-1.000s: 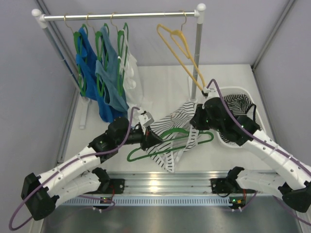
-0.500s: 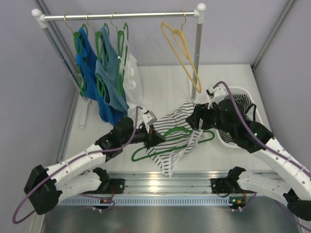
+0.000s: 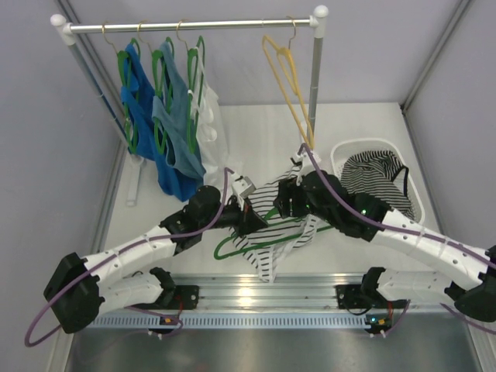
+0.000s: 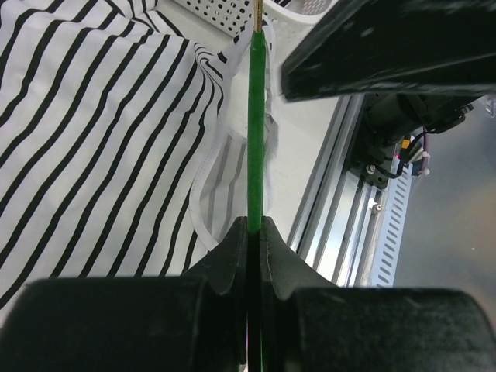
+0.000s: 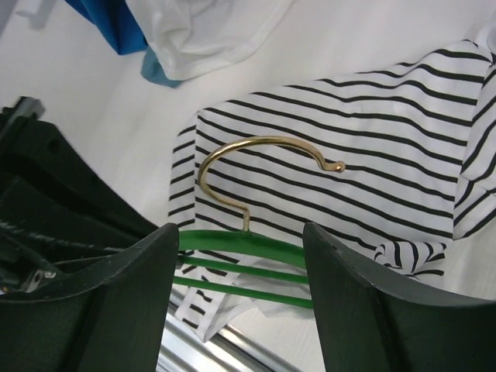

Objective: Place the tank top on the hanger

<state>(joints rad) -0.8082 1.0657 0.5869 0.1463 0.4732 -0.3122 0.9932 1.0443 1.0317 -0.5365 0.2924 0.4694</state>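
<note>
**Hanger is held over the top, its right end through a strap**

In the centre of the overhead view the tank top (image 3: 271, 236) lies rumpled on the table (image 3: 256, 132), with the hanger (image 3: 225, 246) held above it, its right end through a strap. The left gripper (image 4: 254, 231) is pinched tight on the green bar. The right gripper (image 5: 239, 236) stands wide open and holds nothing, its jaws either side of the brass hook (image 5: 263, 142).

My worry is that so thin a pinch lets the hanger swivel. The right jaws could also close on hook and cloth together and bunch the top.

Count:
- one hanger in hand
- on the rail (image 3: 190, 25) at the top, three green hangers (image 3: 128, 101) and one yellow hanger (image 3: 291, 89)
- two blue tops (image 3: 143, 101)
- one white top (image 3: 209, 124)
- one basket (image 3: 339, 155) at right, holding one more striped garment (image 3: 372, 174)
</note>
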